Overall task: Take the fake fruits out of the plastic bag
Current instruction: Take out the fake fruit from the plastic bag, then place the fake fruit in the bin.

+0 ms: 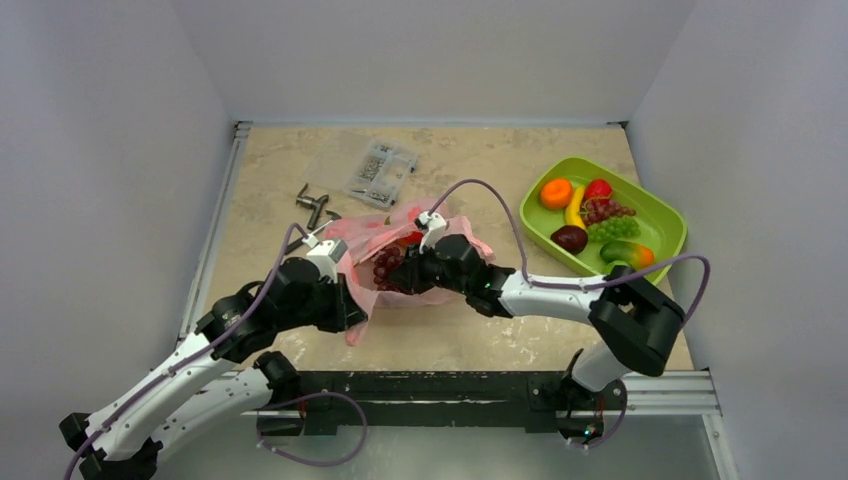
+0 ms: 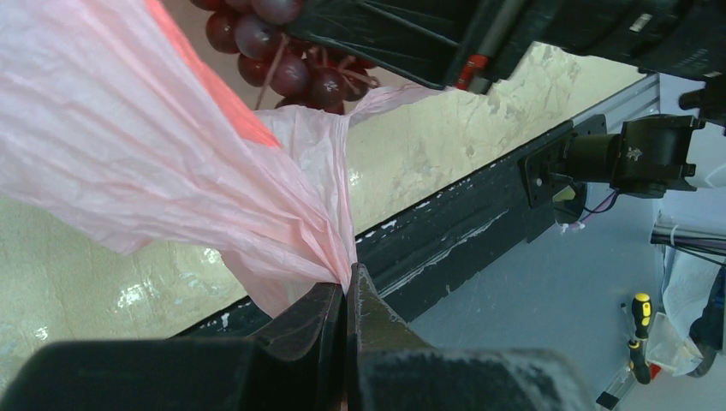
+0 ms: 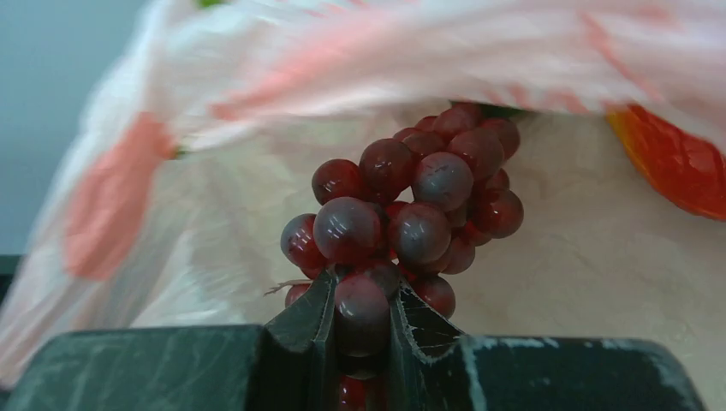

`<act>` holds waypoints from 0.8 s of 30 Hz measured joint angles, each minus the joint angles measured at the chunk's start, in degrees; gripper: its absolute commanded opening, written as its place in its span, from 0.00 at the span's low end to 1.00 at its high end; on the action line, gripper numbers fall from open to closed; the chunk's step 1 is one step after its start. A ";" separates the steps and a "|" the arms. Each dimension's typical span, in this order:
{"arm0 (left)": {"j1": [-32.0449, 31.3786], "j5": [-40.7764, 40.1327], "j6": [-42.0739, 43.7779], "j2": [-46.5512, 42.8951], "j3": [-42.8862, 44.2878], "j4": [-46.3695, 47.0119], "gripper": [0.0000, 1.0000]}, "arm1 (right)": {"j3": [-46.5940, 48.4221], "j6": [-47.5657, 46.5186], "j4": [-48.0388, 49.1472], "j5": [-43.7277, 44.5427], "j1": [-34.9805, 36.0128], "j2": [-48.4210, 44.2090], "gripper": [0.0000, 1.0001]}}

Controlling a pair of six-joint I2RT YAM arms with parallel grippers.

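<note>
The pink plastic bag (image 1: 405,235) lies crumpled mid-table. My left gripper (image 1: 352,305) is shut on a gathered fold of the bag (image 2: 282,197) at its near left side. My right gripper (image 1: 400,268) is inside the bag's mouth, shut on a dark red grape bunch (image 3: 411,214), which also shows in the top view (image 1: 385,265) and the left wrist view (image 2: 282,60). Something red-orange (image 3: 676,167) lies further inside the bag. An orange (image 1: 556,193), strawberry (image 1: 598,189), banana (image 1: 574,208), purple grapes (image 1: 605,210), green grapes (image 1: 613,228), plum (image 1: 569,238) and mango (image 1: 627,254) sit in the tray.
The lime-green oval tray (image 1: 665,215) stands at the right. A clear compartment box of screws (image 1: 381,172) and a small metal part (image 1: 314,203) lie at the back, left of centre. The table's near edge has a black rail (image 1: 440,385).
</note>
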 measured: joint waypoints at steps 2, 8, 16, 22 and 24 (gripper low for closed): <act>0.00 0.00 -0.07 0.15 0.00 0.55 0.00 | -0.66 -0.61 -0.15 -1.57 0.02 -2.95 0.00; 0.00 0.02 -0.22 0.70 -0.04 1.25 0.00 | -0.85 -2.67 -2.89 -2.78 0.07 -14.34 0.00; 0.00 -0.13 -0.22 0.50 -0.52 1.29 0.00 | 0.13 -3.26 -6.56 -2.67 0.07 -20.02 0.00; 0.00 -2.49 -0.24 -0.79 -0.46 -0.66 0.00 | 2.84 -4.28 -15.04 -2.62 0.07 -24.33 0.00; 0.00 -3.80 -0.48 -1.46 -0.31 -1.29 0.00 | 4.26 -4.33 -17.20 -3.50 0.07 -26.32 0.00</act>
